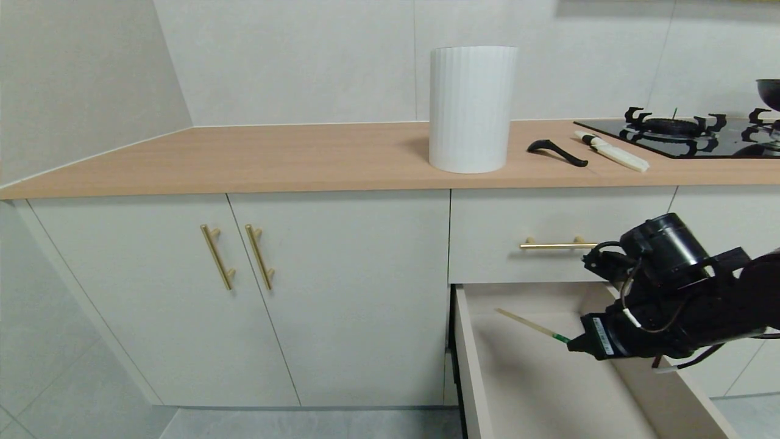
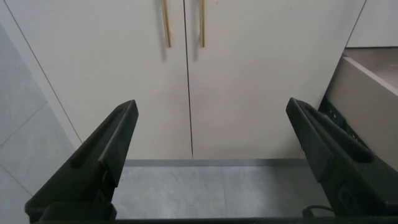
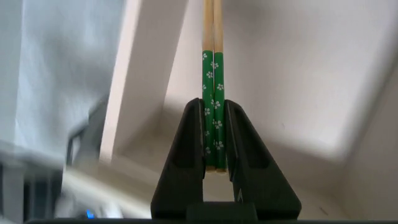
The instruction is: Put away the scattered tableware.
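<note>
While the right gripper [image 1: 573,345] is hanging over the open drawer [image 1: 466,353], its two black fingers [image 3: 186,143] are pressing together on a pair of wooden chopsticks [image 1: 529,325], pinching them side by side at the green, flower-printed end. The bare wooden lengths are pointing away from the gripper, out over the drawer's pale floor, and are touching nothing else.

The left gripper [image 2: 211,111] is sitting low in front of the closed cabinet doors [image 2: 186,68], spread wide and holding nothing.

The chopsticks are looking light, stiff and smooth, so weight is unlikely to be a concern. Slipping is the likelier trouble: two thin, rounded sticks held in one pinch may be rolling against each other or scissoring apart. Because the hold is at the very end, the long free part is probably levering on the grip. Letting go low, close to the drawer floor, seems safest.

On the countertop [image 1: 274,158], a black utensil [image 1: 557,151] and a pale knife-like piece [image 1: 612,152] are lying just beside the gas hob [image 1: 688,137], near a white ribbed canister [image 1: 469,110], apparently not yet put away.
</note>
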You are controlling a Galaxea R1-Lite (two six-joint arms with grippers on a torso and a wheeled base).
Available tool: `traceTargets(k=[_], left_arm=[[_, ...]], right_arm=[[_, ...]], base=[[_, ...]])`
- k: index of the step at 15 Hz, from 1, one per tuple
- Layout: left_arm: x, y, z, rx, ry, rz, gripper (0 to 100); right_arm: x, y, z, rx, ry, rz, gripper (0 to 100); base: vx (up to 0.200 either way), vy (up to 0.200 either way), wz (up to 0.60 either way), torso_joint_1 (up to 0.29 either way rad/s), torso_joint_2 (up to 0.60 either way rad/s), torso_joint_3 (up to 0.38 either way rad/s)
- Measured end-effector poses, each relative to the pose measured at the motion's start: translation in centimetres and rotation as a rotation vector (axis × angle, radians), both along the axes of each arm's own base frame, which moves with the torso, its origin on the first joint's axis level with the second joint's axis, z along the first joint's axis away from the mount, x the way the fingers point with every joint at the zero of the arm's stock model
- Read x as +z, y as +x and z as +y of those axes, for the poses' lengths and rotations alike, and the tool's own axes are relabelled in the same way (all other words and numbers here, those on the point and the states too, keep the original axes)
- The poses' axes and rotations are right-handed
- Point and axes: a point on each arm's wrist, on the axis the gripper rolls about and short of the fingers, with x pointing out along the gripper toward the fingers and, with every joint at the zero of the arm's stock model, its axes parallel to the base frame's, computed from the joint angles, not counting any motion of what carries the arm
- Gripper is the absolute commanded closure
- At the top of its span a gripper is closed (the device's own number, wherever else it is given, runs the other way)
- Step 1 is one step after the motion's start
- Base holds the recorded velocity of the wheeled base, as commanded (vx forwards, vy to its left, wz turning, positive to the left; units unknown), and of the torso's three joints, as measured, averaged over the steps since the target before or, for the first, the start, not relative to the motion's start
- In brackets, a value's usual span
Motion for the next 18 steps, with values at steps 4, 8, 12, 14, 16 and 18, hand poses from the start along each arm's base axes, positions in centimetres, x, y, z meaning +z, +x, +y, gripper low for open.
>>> traceTargets(k=[4, 8, 12, 14, 16, 18], left_arm=[[0.0, 0.0, 0.0, 0.0, 0.0, 0.0, 0], [0.0, 0.0, 0.0, 0.0, 0.0, 0.0, 0], [0.0, 0.0, 0.0, 0.0, 0.0, 0.0, 0], [0.0, 0.0, 0.0, 0.0, 0.0, 0.0, 0], [0.0, 0.0, 0.0, 0.0, 0.0, 0.0, 0], [0.0, 0.0, 0.0, 0.0, 0.0, 0.0, 0]], right_arm=[[-5.0, 3.6, 2.0, -0.113, -0.002, 0.01, 100], [-10.3, 5.1, 3.4, -0.123, -0.057, 0.087, 100], [-14.6, 5.6, 5.0, -0.129, -0.152, 0.089, 100], [-16.0, 5.6, 5.5, -0.132, -0.198, 0.098, 100], [-16.8, 5.5, 5.8, -0.131, -0.224, 0.105, 100], [-17.3, 5.5, 6.0, -0.129, -0.232, 0.112, 100]], base=[[0.0, 0.0, 0.0, 0.0, 0.0, 0.0], [0.0, 0.0, 0.0, 0.0, 0.0, 0.0], [0.0, 0.0, 0.0, 0.0, 0.0, 0.0], [0.0, 0.0, 0.0, 0.0, 0.0, 0.0], [0.0, 0.0, 0.0, 0.0, 0.0, 0.0], [0.0, 0.0, 0.0, 0.0, 0.0, 0.0]])
